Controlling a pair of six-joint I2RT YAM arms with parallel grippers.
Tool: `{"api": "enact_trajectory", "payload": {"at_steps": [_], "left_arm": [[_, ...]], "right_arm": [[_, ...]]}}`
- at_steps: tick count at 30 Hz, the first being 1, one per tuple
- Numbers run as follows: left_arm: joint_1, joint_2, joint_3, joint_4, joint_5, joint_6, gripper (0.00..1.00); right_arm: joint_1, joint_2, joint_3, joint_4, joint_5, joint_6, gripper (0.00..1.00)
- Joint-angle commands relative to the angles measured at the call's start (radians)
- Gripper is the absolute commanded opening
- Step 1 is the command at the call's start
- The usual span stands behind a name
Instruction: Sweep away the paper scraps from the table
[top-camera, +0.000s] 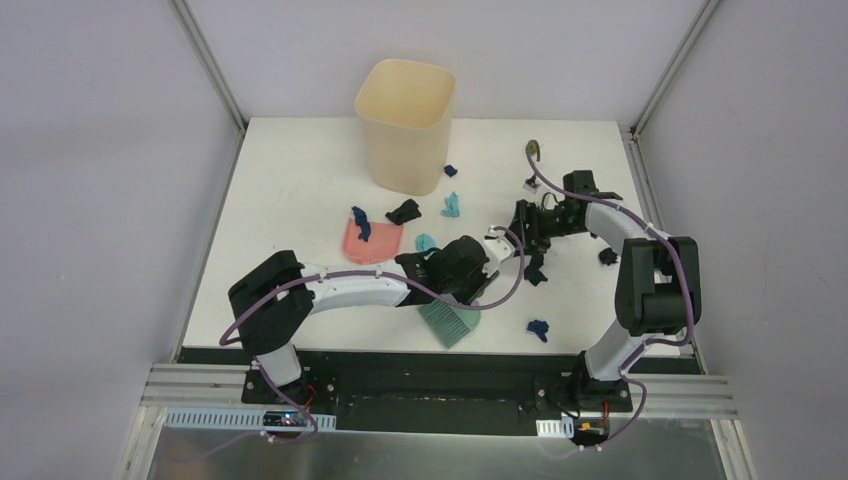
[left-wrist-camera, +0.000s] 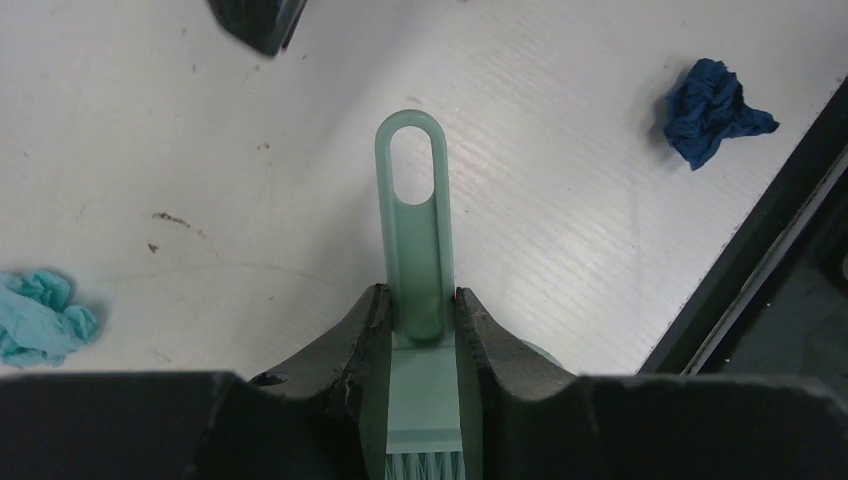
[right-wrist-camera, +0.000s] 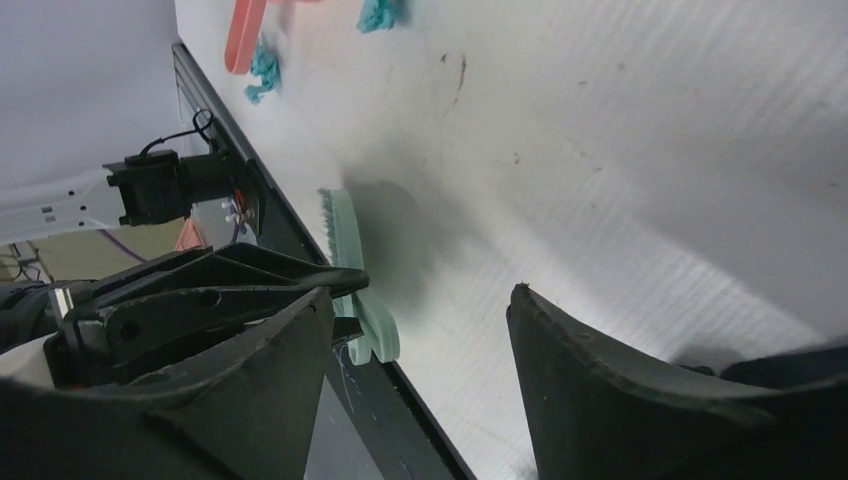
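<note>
At the table's (top-camera: 290, 180) front edge, the green bristles of the brush (top-camera: 450, 320) fan out. A blue scrap (top-camera: 538, 327) lies to their right, apart from them. Just beyond, the left gripper (top-camera: 488, 258) is pinched tight on the brush's handle (left-wrist-camera: 412, 220), whose looped end sticks out past the fingers. No scrap touches gripper or brush. The right gripper (top-camera: 522, 228) hangs just beyond the left one, its fingers spread and holding nothing. A black scrap (top-camera: 536, 272) lies just on its near side, and another dark one (top-camera: 607, 256) lies by its forearm. To the left, a teal scrap (top-camera: 425, 241) sits between the left gripper and the pink dustpan (top-camera: 378, 245), which carries a blue wad (top-camera: 361, 226). Farther back, more scraps (top-camera: 452, 206) lie scattered before the bin (top-camera: 405, 125), well apart from both grippers.
</note>
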Motion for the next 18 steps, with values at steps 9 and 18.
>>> {"api": "enact_trajectory", "payload": {"at_steps": [9,18], "left_arm": [[-0.044,-0.038,0.039,0.044,-0.132,0.173,0.00],[-0.045,-0.057,0.024,0.080,-0.186,0.191,0.00]], "right_arm": [[0.078,0.009,0.052,-0.095,-0.139,-0.111,0.62],[0.111,0.016,0.057,-0.144,-0.188,-0.163,0.59]]}}
